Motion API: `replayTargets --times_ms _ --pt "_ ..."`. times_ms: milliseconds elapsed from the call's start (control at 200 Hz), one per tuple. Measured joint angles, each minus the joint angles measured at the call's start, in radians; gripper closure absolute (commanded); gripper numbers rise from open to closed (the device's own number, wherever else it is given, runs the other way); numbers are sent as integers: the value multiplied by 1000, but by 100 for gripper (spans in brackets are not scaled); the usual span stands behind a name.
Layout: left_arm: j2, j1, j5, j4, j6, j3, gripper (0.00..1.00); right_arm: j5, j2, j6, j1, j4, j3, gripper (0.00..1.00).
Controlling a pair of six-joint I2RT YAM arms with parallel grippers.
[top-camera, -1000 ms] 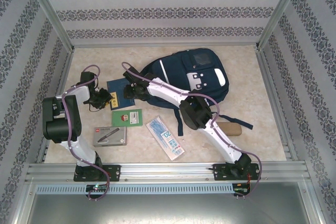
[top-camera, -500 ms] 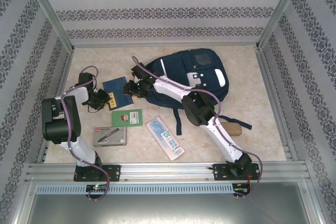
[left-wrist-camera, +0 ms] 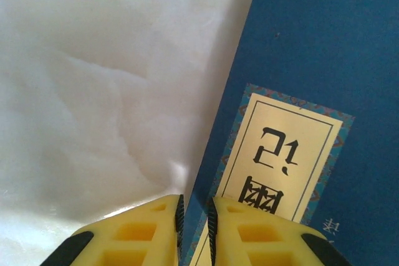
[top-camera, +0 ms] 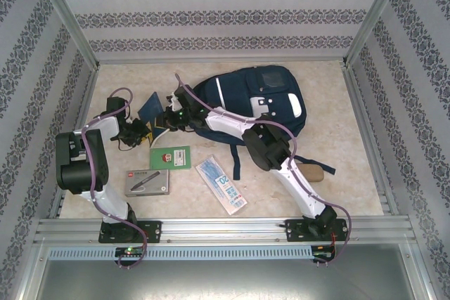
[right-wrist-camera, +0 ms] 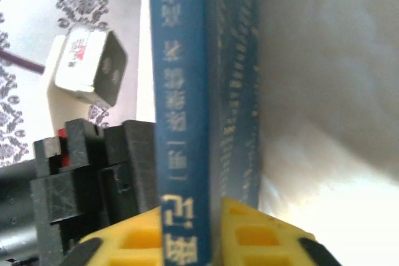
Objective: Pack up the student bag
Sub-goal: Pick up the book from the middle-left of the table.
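The left jaws are at the very edge of the thin dark-blue paperback book (left-wrist-camera: pixel 324 48) with a cream label, and the right jaws pinch the end of its spine, so one small hold carries it. In my judgement, if this hold is not steady, the cover can bend, tear or slip out, and the book drops on the pale marbled counter (top-camera: pixel 337 110). The large navy-blue fabric backpack (top-camera: pixel 264 96) lies flat just beside the book, to the right; whether its mouth is open I cannot tell. The left arm (top-camera: pixel 74 163) is folded, with its elbow high. The right arm (top-camera: pixel 225 123) stretches diagonally over the backpack's near edge.
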Motion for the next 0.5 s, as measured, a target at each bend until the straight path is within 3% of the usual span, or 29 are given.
replayTargets --times_ms 90,180,290,500 --pt "-2 -1 11 -3 0 0 69 3 -23 -2 -16 0 -55 100" --pt "-9 -2 34 -3 -12 1 51 4 -53 -2 -32 0 -100 100" --pt "-39 -2 84 6 -51 1 39 3 -105 -2 -52 1 -123 100" --pt "-122 -2 220 161 -200 2 20 -3 -255 0 -109 28 -171 100"
